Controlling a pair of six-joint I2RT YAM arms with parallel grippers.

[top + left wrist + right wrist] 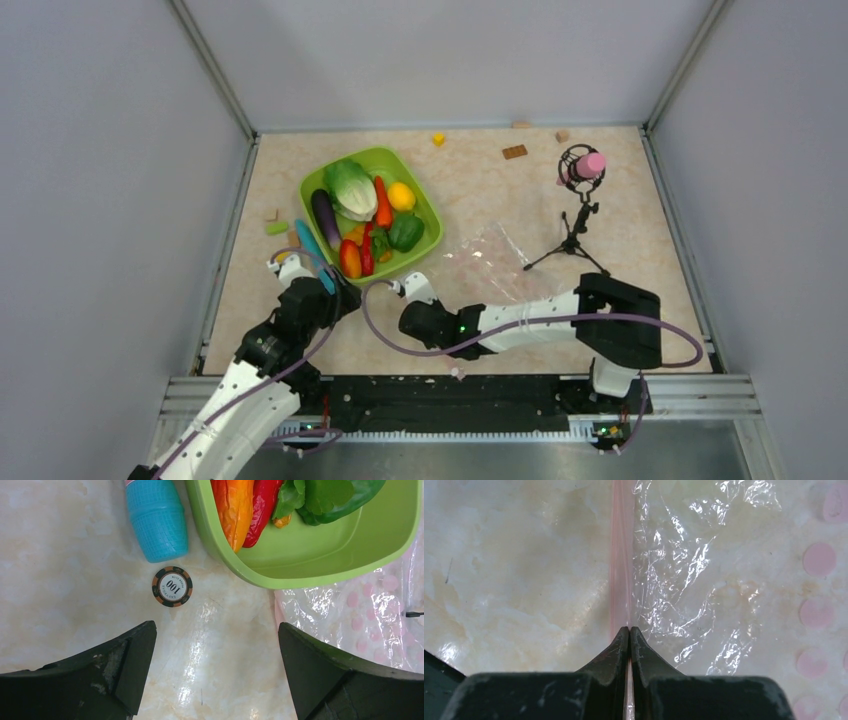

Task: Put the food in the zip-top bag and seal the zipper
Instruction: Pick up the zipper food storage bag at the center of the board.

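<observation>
Our left arm (250, 390) stretches forward from its base, and its left gripper (215, 630) points down with the jaws spread wide and nothing between them. Our right arm (540, 320) lies low, folded leftward from its elbow at the right. Its right gripper (629, 628) has the fingertips pressed together, pinching the zipper (621, 555).
</observation>
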